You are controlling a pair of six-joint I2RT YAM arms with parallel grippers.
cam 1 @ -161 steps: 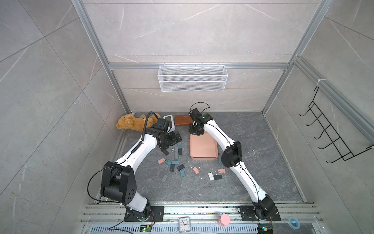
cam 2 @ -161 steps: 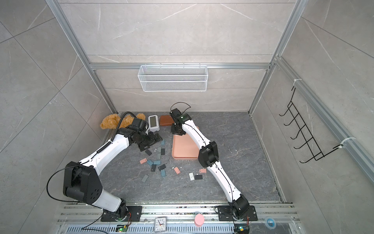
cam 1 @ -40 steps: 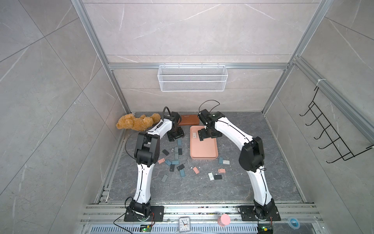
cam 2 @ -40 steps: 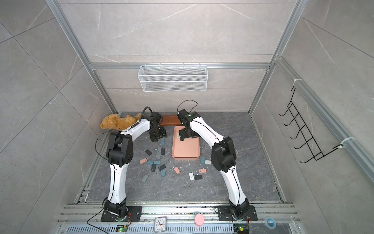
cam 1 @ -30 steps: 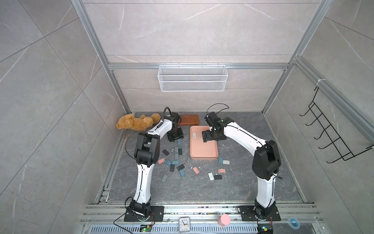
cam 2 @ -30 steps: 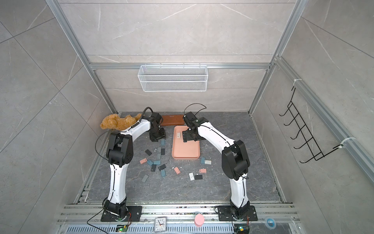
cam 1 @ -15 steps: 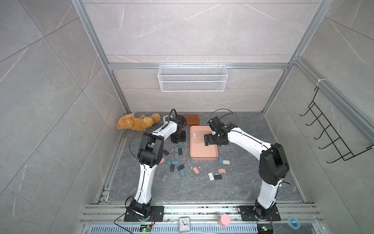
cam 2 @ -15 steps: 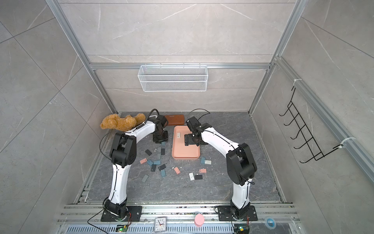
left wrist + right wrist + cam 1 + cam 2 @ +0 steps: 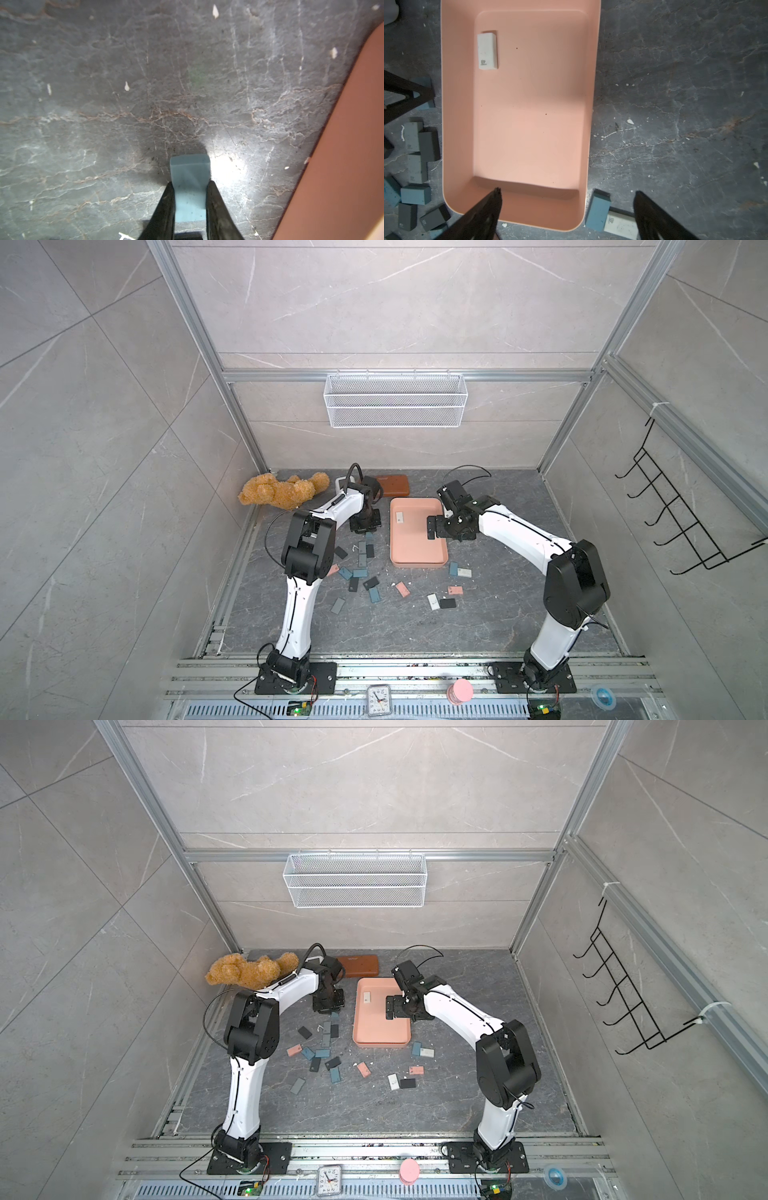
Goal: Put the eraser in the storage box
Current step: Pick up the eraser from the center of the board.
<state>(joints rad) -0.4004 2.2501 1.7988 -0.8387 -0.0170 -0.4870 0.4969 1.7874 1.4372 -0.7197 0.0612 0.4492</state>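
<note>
- Room first: there's bare grey floor (image 9: 145,83) ahead of my left pincer (image 9: 189,185). The long rim of the storage box (image 9: 353,145) runs just beside it, not touching, with nothing in the gap.
- My left pincer is clenched on a light blue eraser (image 9: 189,170), one finger on each side. It's right down at the floor, and I can't tell if it's lifted off.
- In a top view that pincer is by the box's left side, toward the far end.
- My right pincer (image 9: 566,190) is spread wide and empty. It straddles the box's right rim, one finger over the inside and one over the floor.
- A white eraser (image 9: 487,51) already lies in the box, far-left part.
- Clutter: grey blocks (image 9: 368,549) sit close on the near side of my left pincer. There's a brown case (image 9: 392,485) behind the box and a teddy bear (image 9: 282,491) off to the left.
</note>
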